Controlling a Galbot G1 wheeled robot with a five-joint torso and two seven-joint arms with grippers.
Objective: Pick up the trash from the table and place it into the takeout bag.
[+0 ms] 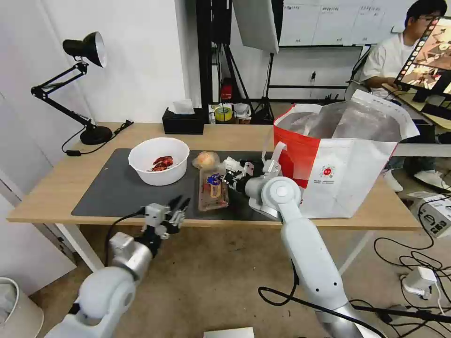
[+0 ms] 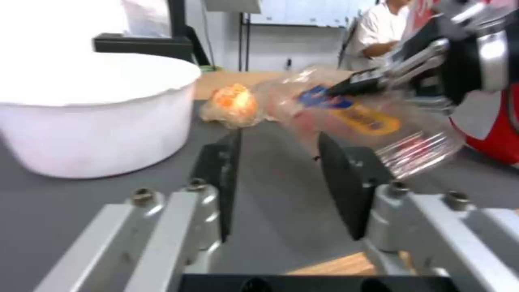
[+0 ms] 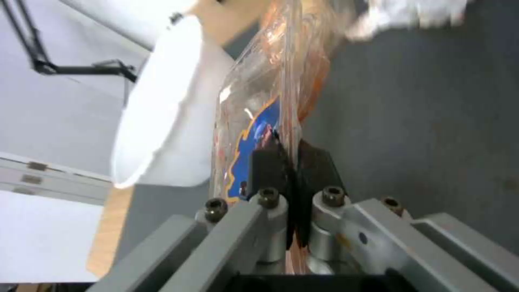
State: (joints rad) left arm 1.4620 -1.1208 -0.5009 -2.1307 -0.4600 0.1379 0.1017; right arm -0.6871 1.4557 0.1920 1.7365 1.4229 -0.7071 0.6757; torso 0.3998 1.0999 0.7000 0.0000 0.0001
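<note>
The clear plastic tray [image 1: 213, 189] with red-and-white scraps is held up above the dark mat in the middle of the table [image 1: 56, 188]. My right gripper [image 1: 226, 178] is shut on its rim [image 3: 289, 162]. In the left wrist view the tray [image 2: 357, 121] hangs tilted in that gripper [image 2: 378, 79]. My left gripper [image 1: 181, 204] hovers open at the table's front edge, just short of the tray, with nothing between its fingers [image 2: 278, 162]. Behind the tray are the clear-wrapped lump [image 1: 206, 160], the crumpled tissue [image 1: 232, 164] and the white bowl [image 1: 159, 160] with red scraps. The takeout bag [image 1: 338, 159] stands open on the right.
A black tissue box [image 1: 183, 121] sits at the table's back edge. A black desk lamp [image 1: 87, 84] stands at the back left corner with its cord on the wood. Cables trail over the floor on the right.
</note>
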